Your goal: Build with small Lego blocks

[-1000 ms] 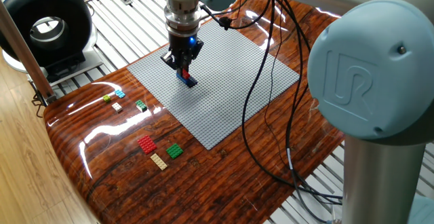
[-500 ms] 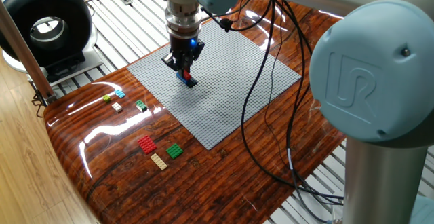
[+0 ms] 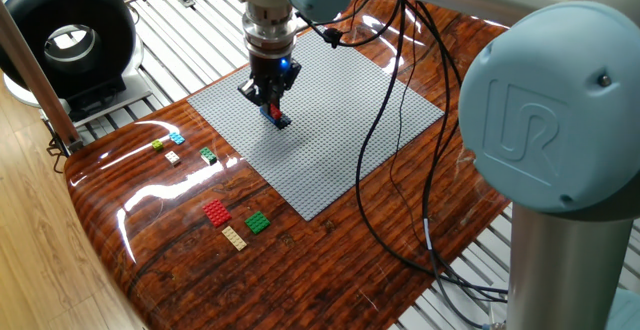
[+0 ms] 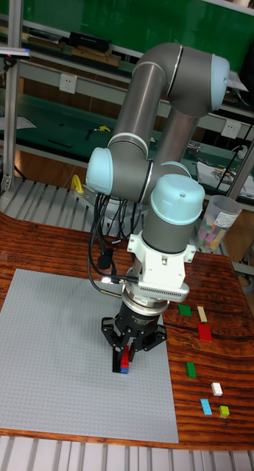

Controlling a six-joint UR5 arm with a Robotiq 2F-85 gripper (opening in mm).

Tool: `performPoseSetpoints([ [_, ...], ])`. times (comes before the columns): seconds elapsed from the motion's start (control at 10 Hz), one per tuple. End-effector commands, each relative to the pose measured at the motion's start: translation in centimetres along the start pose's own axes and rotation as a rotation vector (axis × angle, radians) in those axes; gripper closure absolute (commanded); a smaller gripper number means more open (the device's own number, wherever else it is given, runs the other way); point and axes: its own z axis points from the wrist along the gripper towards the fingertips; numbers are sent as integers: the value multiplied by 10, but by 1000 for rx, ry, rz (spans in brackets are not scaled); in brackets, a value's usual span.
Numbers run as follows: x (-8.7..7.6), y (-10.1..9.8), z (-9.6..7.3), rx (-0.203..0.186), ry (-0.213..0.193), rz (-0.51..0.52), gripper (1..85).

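Both views are evenly and brightly lit from overhead. In the fixed view, the glossy reddish-brown wooden table [image 3: 300,260] carries broad white glare streaks along its near-left edge and beside the matte grey studded baseplate [image 3: 330,130], which shows no glare. The large pale-blue robot arm joint [image 3: 550,90] in the foreground is sharp, in focus. Shadows are faint and short. The tall fixed view is sharp, with mild sheen on the table [image 4: 215,294].

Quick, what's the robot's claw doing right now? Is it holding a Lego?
Gripper: closed on a small red Lego block, pressing it onto a blue block on the grey baseplate.
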Motion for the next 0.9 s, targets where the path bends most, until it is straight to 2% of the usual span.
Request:
performPoseSetpoints([
  [0.0,-1,4,-1,-18,-2,2,847],
  [0.8,-2,2,0,-20,-4,-16,847],
])
